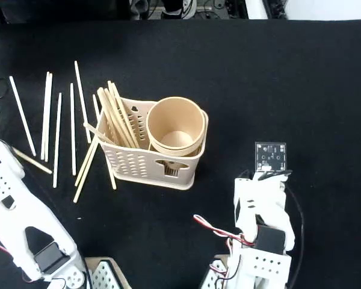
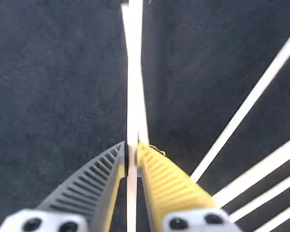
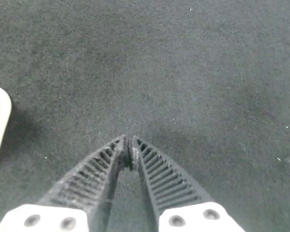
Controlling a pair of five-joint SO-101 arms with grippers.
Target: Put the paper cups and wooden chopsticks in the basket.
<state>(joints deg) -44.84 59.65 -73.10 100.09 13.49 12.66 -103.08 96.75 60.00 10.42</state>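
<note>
Closely, a slim, pale wooden chopstick (image 2: pixel 134 72) is pinched between the ribbed grey and yellow jaws of the left gripper (image 2: pixel 131 145), above a matte black cloth (image 1: pixel 289 78) on which further straight loose sticks (image 1: pixel 57 138) are spread. The right gripper (image 3: pixel 129 142), black and ribbed, is pressed together on nothing over the same cloth. Between the arms, round stacked tan paper cups (image 1: pixel 168 117) and a leaning sheaf of chopsticks (image 1: pixel 117 117) are held in a perforated cream plastic basket (image 1: pixel 144 164).

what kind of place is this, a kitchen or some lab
Probably a robot test bench, not a kitchen: two white arms at a black-clothed table, with a basket holding paper cups, and loose chopsticks beside it.
</note>
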